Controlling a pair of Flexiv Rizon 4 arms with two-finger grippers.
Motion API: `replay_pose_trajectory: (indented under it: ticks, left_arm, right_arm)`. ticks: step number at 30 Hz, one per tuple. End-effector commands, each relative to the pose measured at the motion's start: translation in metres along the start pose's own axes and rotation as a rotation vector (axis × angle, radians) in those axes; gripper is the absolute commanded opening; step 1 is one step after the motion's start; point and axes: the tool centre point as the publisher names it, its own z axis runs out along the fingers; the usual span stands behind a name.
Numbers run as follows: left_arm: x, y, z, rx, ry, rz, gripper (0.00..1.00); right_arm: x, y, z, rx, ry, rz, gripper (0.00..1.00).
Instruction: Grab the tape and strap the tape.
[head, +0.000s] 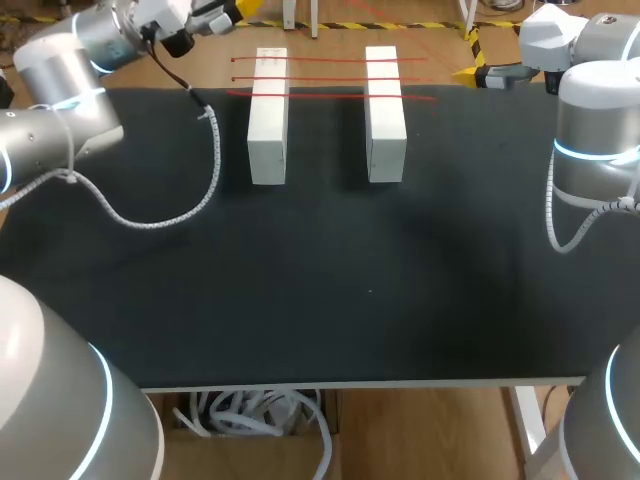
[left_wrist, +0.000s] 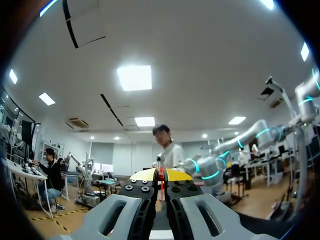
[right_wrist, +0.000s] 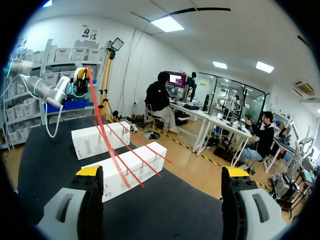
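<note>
You are mid-strap: the red tape (head: 330, 78) already lies in several strands across the far ends of the two white blocks (head: 268, 130) on the counter (head: 330, 300). Another strand, separate from them, hangs from your left jaws, which are pressed together on it, raised beyond the counter's far left corner. Your right jaws stand wide apart, holding nothing, off the far right edge. Next, I judge, you must take that strand's free end in your right jaws, then stretch it over the blocks without dragging them.
</note>
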Motion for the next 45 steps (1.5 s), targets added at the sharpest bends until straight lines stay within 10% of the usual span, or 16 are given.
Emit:
replay_pose_trajectory:
  ticks: [1, 23, 36, 45]
  left_arm:
    - [0.003, 0.0, 0.001, -0.001, -0.006, 0.004, 0.0]
    - [0.003, 0.0, 0.001, -0.001, -0.006, 0.004, 0.0]
    - [0.003, 0.0, 0.001, -0.001, -0.006, 0.004, 0.0]
    - [0.003, 0.0, 0.001, -0.001, -0.006, 0.004, 0.0]
  right_arm:
    - [0.0, 0.0, 0.0, 0.0, 0.0, 0.0, 1.0]
    - [0.011, 0.0, -0.001, 0.025, 0.022, 0.03, 1.0]
    - [0.063, -0.015, -0.036, 0.13, 0.136, 0.995, 1.0]
    - [0.071, -0.004, -0.034, 0.143, 0.065, 1.267, 1.0]
